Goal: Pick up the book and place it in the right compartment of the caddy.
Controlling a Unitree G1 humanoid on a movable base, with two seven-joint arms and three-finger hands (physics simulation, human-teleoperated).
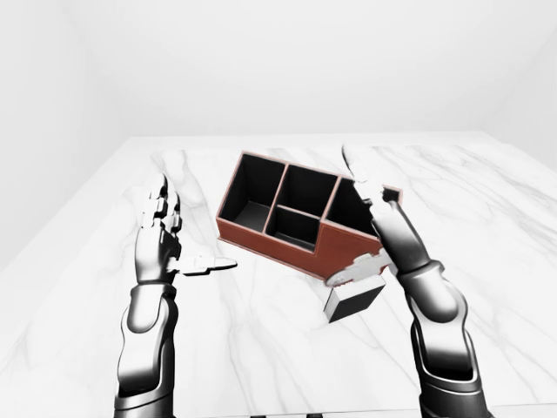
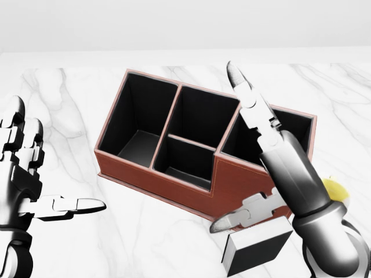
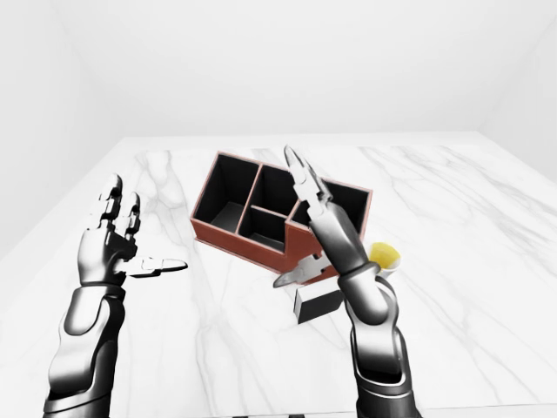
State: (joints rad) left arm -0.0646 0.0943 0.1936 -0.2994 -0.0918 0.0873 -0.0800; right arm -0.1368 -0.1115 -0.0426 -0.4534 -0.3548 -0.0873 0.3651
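The caddy [image 2: 174, 186] is red-brown with black compartments and stands at an angle in the middle of the head view. The book [image 2: 258, 248], black with white page edges, lies on the table just below the caddy's right end. My right hand [image 2: 249, 162] is open above the book. Its fingers point up over the right compartment and its thumb [image 2: 232, 219] hovers at the book's top edge, not closed on it. My left hand [image 2: 52, 165] is open and empty at the left, apart from the caddy.
The white marble table [image 1: 287, 348] spreads all round, with its far edge against a white wall. A small yellow object [image 3: 384, 255] sits to the right of the caddy, partly hidden behind my right forearm.
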